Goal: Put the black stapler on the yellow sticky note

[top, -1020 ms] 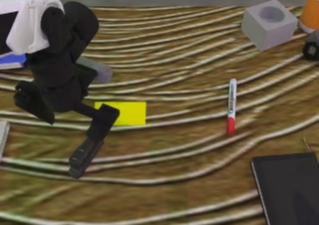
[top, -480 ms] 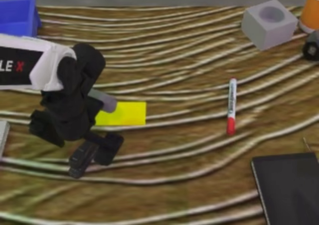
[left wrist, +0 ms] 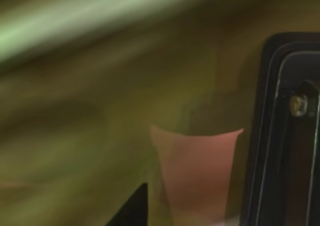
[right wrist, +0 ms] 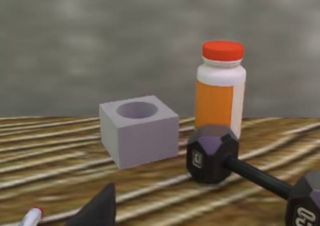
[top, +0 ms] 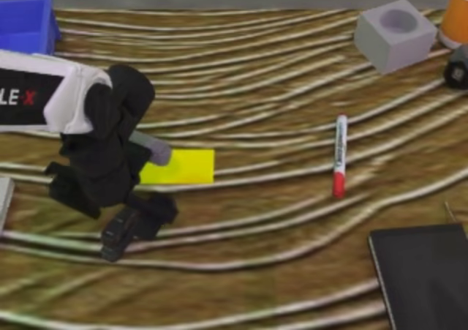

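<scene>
Change: left gripper [top: 139, 219] lower than half a second ago, down over the stapler's far end.
Grip: cannot tell how wide, nor whether holding.
Black stapler [top: 117, 235]: near left, lying on wavy brown-and-cream table [top: 256, 198].
Yellow sticky note [top: 179, 167]: just beyond, flat.
Backdrop: grey wall [right wrist: 150, 35] behind far edge.

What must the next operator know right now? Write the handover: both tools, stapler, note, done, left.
Left tool: down at the black stapler's far end, on the table's left side; grip not confirmable.
Right tool: parked, outside the top view.
The stapler lies on the table, below and left of the yellow sticky note, apart from it.
Done: approach.
Left: secure the grasp, lift, carry to the note, release.
</scene>
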